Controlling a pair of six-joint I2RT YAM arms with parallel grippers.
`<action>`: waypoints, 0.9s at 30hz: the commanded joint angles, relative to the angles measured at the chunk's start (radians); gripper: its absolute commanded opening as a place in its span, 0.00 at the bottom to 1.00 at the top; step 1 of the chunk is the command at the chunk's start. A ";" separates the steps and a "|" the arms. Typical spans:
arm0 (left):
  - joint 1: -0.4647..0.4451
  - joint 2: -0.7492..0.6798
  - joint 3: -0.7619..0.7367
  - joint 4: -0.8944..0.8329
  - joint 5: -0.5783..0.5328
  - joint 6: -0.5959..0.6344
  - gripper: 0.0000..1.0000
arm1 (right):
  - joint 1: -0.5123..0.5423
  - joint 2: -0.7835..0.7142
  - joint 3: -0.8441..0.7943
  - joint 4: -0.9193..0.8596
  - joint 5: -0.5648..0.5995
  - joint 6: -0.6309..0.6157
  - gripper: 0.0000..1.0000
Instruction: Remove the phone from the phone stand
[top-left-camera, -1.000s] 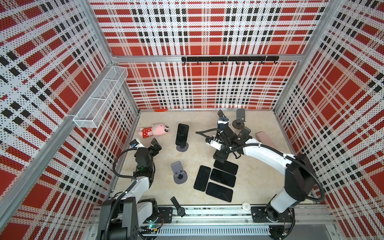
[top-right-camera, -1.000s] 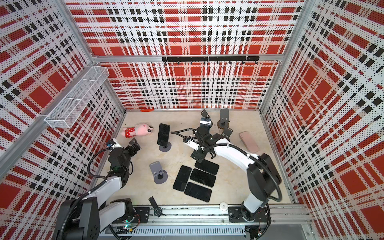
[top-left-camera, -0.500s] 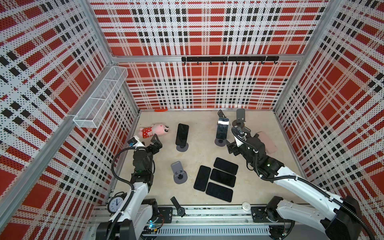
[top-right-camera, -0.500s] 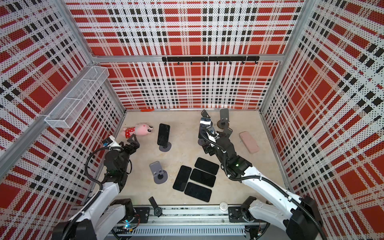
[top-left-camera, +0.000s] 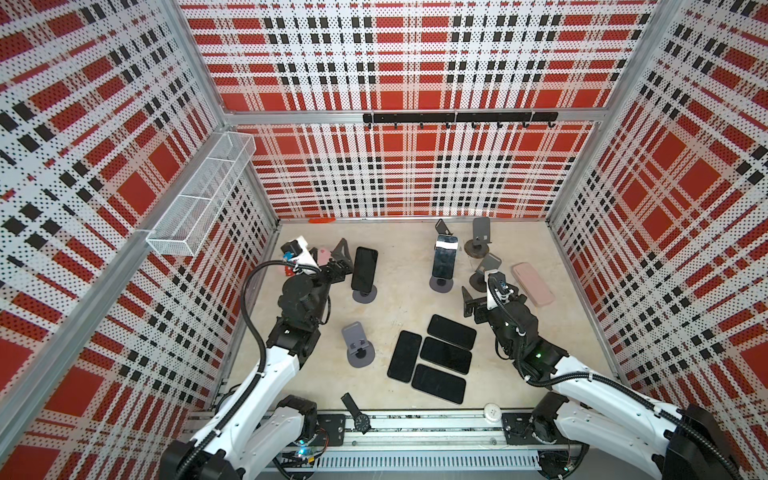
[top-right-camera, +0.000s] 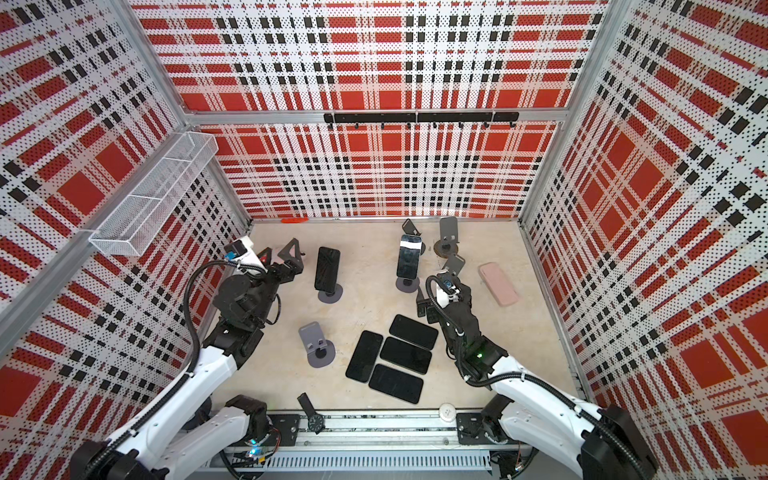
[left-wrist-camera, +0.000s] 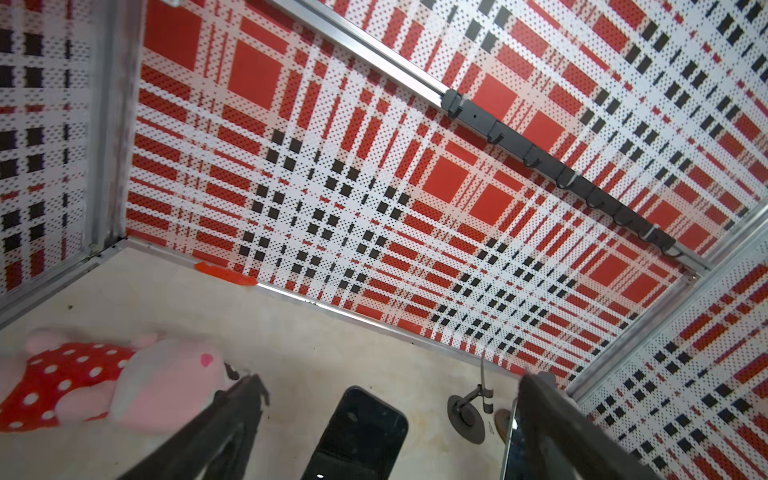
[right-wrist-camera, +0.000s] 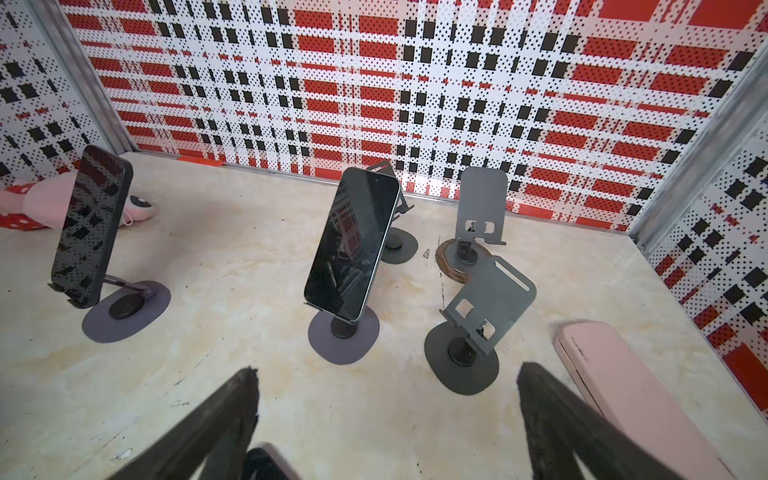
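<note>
Item: phone (top-left-camera: 364, 269), upright on stand (top-left-camera: 365, 296), at 3 o'clock of my left gripper (top-left-camera: 340, 262); jaws wide, empty. Right gripper (top-left-camera: 471, 307): wide, empty. Handling: I'd pinch the long edges and lift straight up.

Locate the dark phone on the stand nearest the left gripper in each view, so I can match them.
Both top views: dark phone left of centre, upright on its stand.
Left wrist: phone at bottom centre, only its top end showing.
Right wrist: phone at far left, leaning back on its stand.
Shared landmark: orange strip, lying farther back than the phone.
</note>
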 joint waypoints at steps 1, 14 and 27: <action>-0.035 0.090 0.105 -0.157 -0.010 0.102 0.98 | 0.001 -0.024 -0.041 0.138 0.011 0.012 1.00; -0.036 0.477 0.445 -0.488 0.057 0.225 0.98 | 0.000 0.056 -0.077 0.230 -0.033 -0.005 1.00; -0.008 0.723 0.679 -0.697 0.057 0.259 0.98 | 0.001 0.093 -0.010 0.126 -0.070 -0.012 1.00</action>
